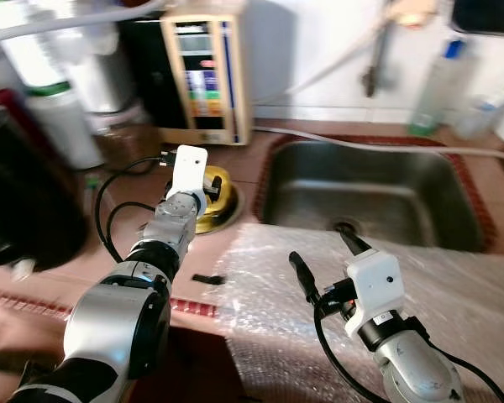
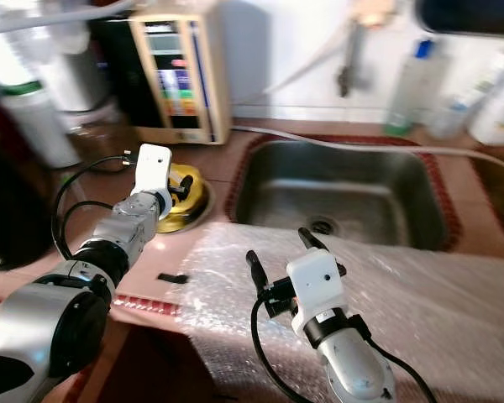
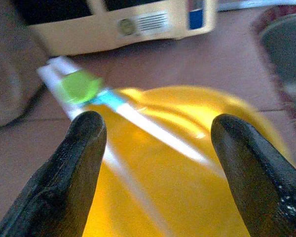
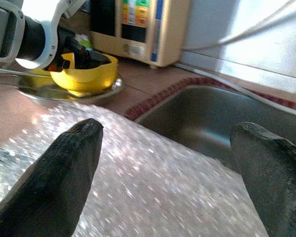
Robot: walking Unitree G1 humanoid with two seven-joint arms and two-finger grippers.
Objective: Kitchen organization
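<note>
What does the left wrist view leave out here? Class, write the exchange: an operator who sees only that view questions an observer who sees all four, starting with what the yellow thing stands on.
Observer: The yellow bowl at the left gripper stands on a silvery plate on the counter.
Operator: What lies beside it?
Observer: The sink, on the robot's right of the plate.
Operator: Where is the other arm?
Observer: The right gripper, fingers open, is over bubble wrap spread in front of the sink.
</note>
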